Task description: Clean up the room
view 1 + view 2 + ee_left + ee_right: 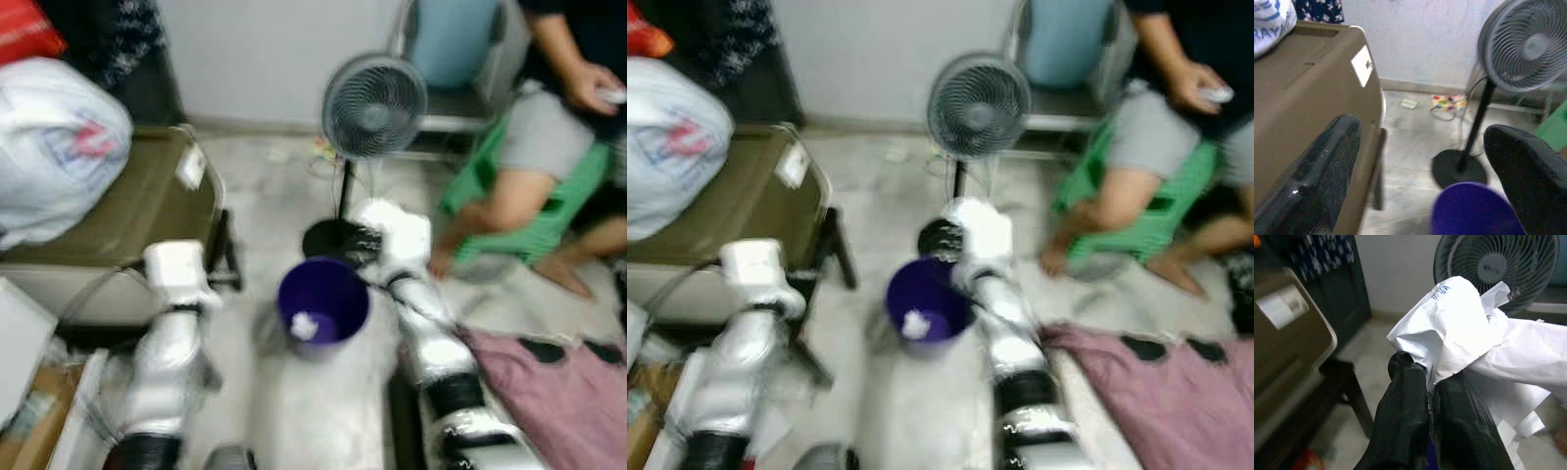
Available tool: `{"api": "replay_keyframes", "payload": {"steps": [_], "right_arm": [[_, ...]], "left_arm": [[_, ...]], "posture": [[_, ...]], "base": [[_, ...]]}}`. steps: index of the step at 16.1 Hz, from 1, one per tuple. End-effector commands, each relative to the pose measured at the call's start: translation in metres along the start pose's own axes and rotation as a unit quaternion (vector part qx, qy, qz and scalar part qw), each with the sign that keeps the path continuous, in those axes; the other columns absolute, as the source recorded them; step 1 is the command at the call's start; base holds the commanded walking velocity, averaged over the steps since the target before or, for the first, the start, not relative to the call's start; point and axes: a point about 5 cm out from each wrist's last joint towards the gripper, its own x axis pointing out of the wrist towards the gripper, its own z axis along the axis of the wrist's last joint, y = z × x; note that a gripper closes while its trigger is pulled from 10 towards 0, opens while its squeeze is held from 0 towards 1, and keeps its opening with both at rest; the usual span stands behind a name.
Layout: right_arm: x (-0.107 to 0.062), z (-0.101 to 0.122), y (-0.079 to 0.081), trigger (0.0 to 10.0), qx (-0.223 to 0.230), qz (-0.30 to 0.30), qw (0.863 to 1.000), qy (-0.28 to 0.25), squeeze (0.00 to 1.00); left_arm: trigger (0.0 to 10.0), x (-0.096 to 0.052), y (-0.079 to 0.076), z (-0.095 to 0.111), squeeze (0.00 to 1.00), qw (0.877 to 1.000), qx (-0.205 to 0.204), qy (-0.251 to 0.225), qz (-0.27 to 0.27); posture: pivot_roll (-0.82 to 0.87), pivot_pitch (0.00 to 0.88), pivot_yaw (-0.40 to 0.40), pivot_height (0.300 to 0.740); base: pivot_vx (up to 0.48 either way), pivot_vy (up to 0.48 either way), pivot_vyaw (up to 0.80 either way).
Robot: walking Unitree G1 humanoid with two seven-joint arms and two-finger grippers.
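Here right gripper (1431, 382) clamps crumpled paper (1464, 328); purple bin (323, 299) between arms.

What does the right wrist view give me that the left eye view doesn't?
Right wrist view alone: the right gripper shut on crumpled white paper, fingers pinching its lower edge.

Left eye view alone: the purple bin on the floor between both arms with a white scrap inside, a seated person on a green stool, pink cloth and a white bag.

Both: the standing fan against the wall and the brown table.
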Motion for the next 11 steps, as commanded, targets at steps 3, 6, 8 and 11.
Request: {"api": "replay_keyframes", "payload": {"steps": [3,6,8,11], "right_arm": [[-0.0059,-0.0030,-0.0201,10.0,-0.004,-0.027,1.000,0.005,0.00],[-0.0059,-0.0027,-0.0197,10.0,-0.010,-0.025,1.000,0.004,0.00],[-0.0060,-0.0027,-0.0191,10.0,-0.015,-0.021,1.000,0.004,0.00],[-0.0060,-0.0031,-0.0194,10.0,-0.012,-0.023,1.000,0.005,0.00]], "left_arm": [[10.0,0.0023,-0.0135,0.0024,0.00,1.000,-0.007,-0.003,-0.015],[10.0,0.0023,-0.0125,0.0008,0.00,1.000,0.001,0.002,-0.006],[10.0,0.0025,-0.0130,0.0006,0.00,1.000,-0.001,0.002,-0.007],[10.0,0.0026,-0.0136,0.0006,0.00,1.000,-0.002,0.002,-0.009]], "posture": [[-0.02,0.066,-0.027,0.740],[-0.02,0.066,-0.028,0.740],[-0.02,0.067,-0.030,0.740],[-0.02,0.067,-0.030,0.740]], "base": [[0.200,0.000,0.00],[0.000,0.000,0.00],[0.000,0.000,0.80],[0.000,0.000,0.80]]}}
